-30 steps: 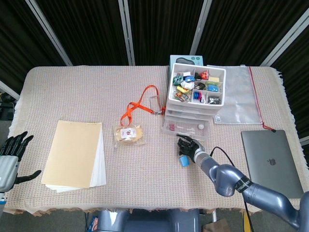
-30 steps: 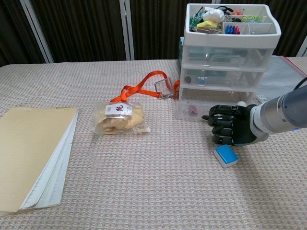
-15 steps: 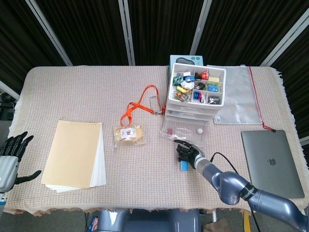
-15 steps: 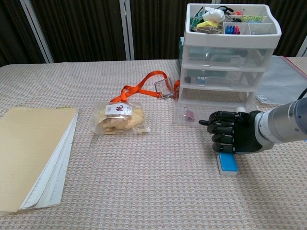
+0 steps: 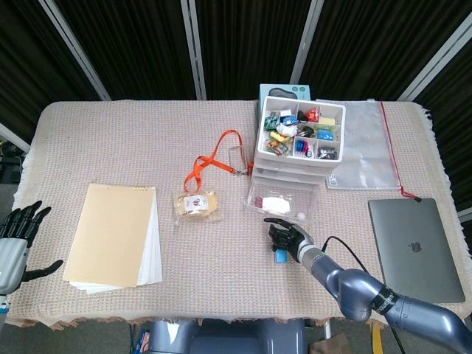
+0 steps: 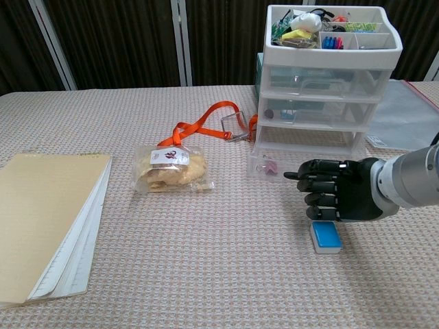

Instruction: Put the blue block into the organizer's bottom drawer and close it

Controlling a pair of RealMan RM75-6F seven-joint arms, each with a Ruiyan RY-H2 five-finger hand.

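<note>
Hovering just over the blue block, your right hand is palm-down w/ fingers bent inward and nothing in them — not gripping the block, which lies flat on the table toward the front edge, right of centre. The block sits just in front of the organizer, whose bottom drawer is pulled out toward the front edge, w/ a few small bits inside. Your left hand is off the table's front-left corner, fingers spread, holding nothing. Also on the table: a notepad near the front-left, a snack packet mid-table w/ an orange lanyard behind it — and a laptop at the right edge.
</note>
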